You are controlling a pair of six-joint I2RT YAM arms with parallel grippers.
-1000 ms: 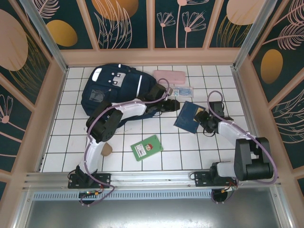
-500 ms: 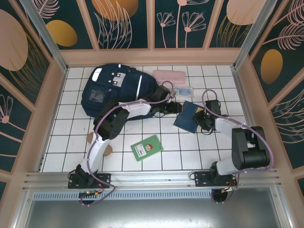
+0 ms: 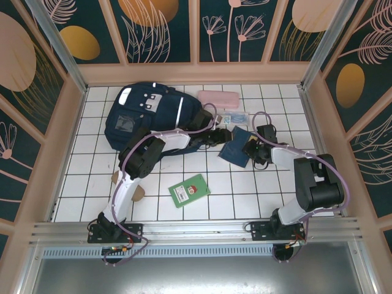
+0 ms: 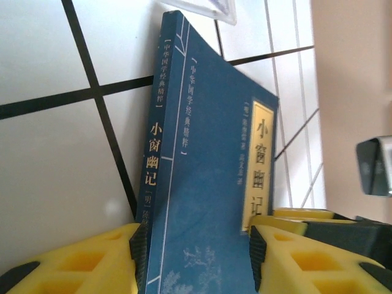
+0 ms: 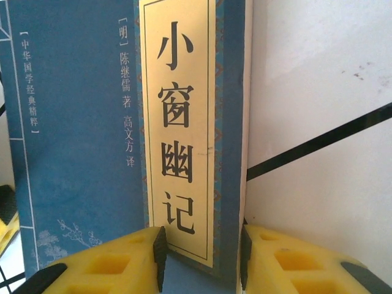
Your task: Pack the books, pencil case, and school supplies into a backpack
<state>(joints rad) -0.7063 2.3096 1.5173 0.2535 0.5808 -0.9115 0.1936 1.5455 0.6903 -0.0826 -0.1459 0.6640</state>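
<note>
Navy book [image 3: 236, 148] between two open grippers, just right of the backpack [image 3: 144, 113].
Backpack lies flat at the rear left of the tabletop [image 3: 92, 177]. Navy book sits tilted between the arms. Green book [image 3: 189, 190] lies nearer, well apart. Left hand [image 3: 225, 138] is open over the navy book's left end; right hand [image 3: 250, 149] is open at its right edge.

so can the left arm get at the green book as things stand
Probably yes, but not right away: the green book lies flat on open tiles with nothing on it. The left gripper is at the navy book, so it would have to leave that first.
</note>
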